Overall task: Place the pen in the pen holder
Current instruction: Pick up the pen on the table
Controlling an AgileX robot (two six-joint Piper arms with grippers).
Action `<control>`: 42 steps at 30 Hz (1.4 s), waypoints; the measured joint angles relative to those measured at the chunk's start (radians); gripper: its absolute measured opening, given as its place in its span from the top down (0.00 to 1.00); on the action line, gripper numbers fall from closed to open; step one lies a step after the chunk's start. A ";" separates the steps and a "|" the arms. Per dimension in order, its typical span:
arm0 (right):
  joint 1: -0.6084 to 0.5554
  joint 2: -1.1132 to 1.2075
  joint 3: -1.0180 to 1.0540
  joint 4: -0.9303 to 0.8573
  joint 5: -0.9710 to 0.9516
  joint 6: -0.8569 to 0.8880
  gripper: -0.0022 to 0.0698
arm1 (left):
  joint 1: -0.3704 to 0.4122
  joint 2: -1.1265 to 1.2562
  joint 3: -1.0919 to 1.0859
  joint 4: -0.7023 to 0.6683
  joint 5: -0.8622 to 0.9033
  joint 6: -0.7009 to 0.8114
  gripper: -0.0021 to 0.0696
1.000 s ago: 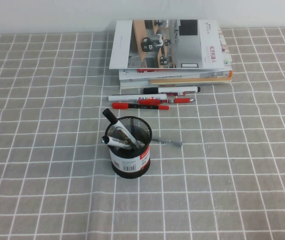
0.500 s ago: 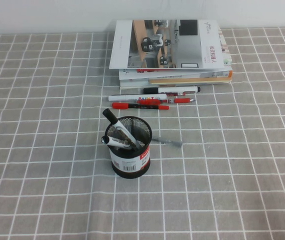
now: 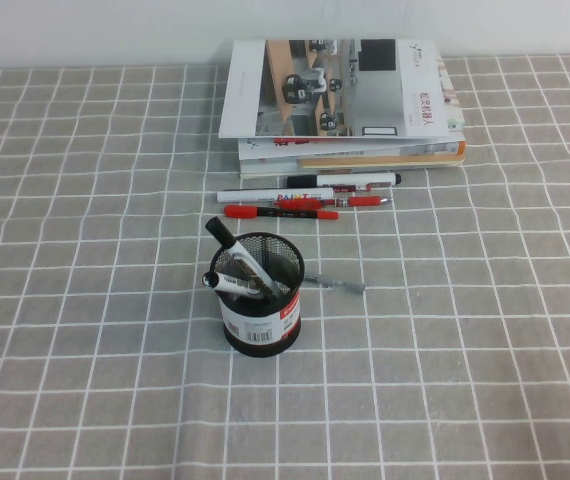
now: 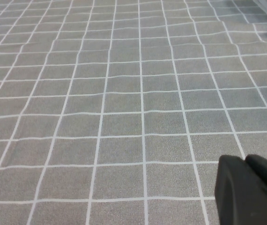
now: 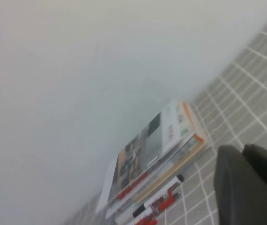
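Lying flat, pen (image 3: 335,285) runs left-right beside pen holder (image 3: 261,305) — right gripper (image 5: 251,187) clenched, left gripper (image 4: 251,190) unclear.

White marker (image 3: 275,195) with partly legible red lettering, other print unreadable

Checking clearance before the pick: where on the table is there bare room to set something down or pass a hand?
Bare cloth lies to the left of the pen holder, across the near edge, and right of the pen. It is crowded between the holder and the book stack, where markers and red pens lie. The left hand hovers over bare cloth; the right hand, shut, faces the wall.
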 joint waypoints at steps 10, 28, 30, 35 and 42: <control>0.000 0.320 -0.335 -0.068 0.184 -0.666 0.99 | 0.000 0.000 0.000 0.000 0.000 0.000 0.98; 0.004 1.507 -1.317 -0.817 0.993 -0.320 0.99 | 0.000 0.000 0.000 0.000 0.000 0.000 0.98; 0.018 1.629 -1.436 -0.937 1.105 -0.205 0.99 | 0.000 0.000 0.000 0.000 0.000 0.000 0.98; 0.101 1.898 -1.771 -1.216 1.340 -0.041 0.99 | 0.000 0.000 0.000 0.000 0.000 0.000 0.98; 0.232 2.187 -2.140 -1.346 1.368 -0.001 0.99 | 0.000 0.000 0.000 0.000 0.000 0.000 0.98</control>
